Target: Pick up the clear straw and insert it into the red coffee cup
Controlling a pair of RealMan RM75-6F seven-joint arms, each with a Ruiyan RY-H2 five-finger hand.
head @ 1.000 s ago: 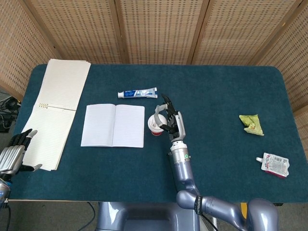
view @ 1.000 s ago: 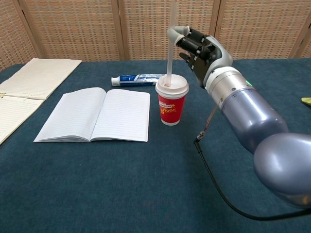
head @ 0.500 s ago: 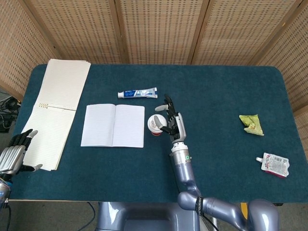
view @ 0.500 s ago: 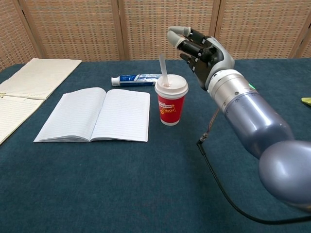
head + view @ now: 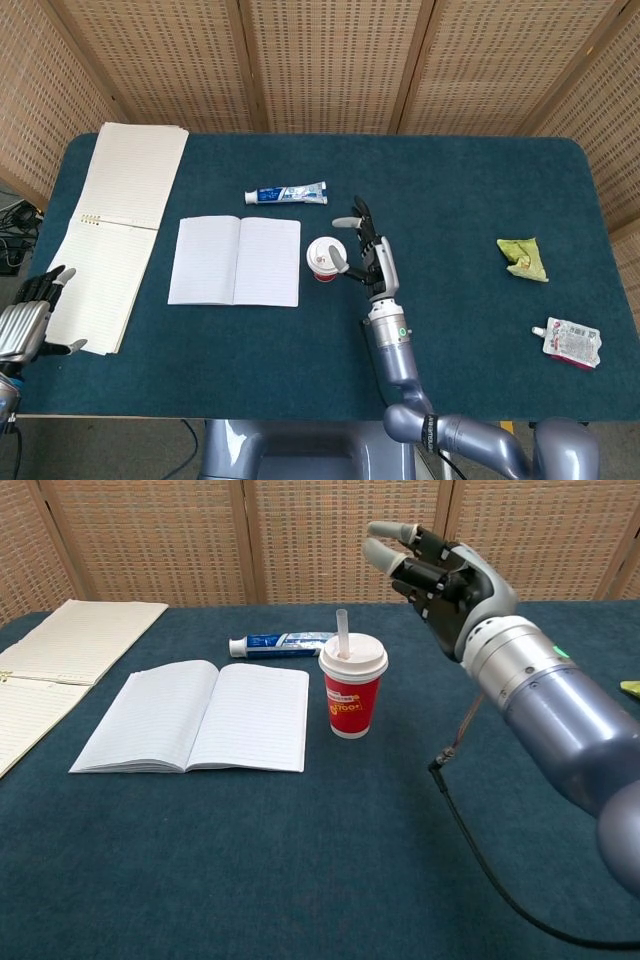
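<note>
The right robot hand hangs in the air just to the right of the red coffee cup, fingers spread wide, holding nothing and touching neither cup nor straw. The left robot hand sits far to the left of the cup, off the counter's near left corner; its fingers look loosely extended and nothing is in them.

The clear straw stands nearly upright through the white lid of the cup, with only a short length showing above it. The cup itself stands upright on the blue counter, right beside the open notebook's right page.

Judged from this, the insertion looks done: the straw is seated and freed. What seems left is only for the right robot hand to draw clear of the cup without knocking it.

Counted: one cup, one straw, one open notebook left of the cup, one toothpaste tube behind the cup, one large lined writing pad far left of it, one crumpled yellow-green wrapper and one small red-and-white packet well to its right.
</note>
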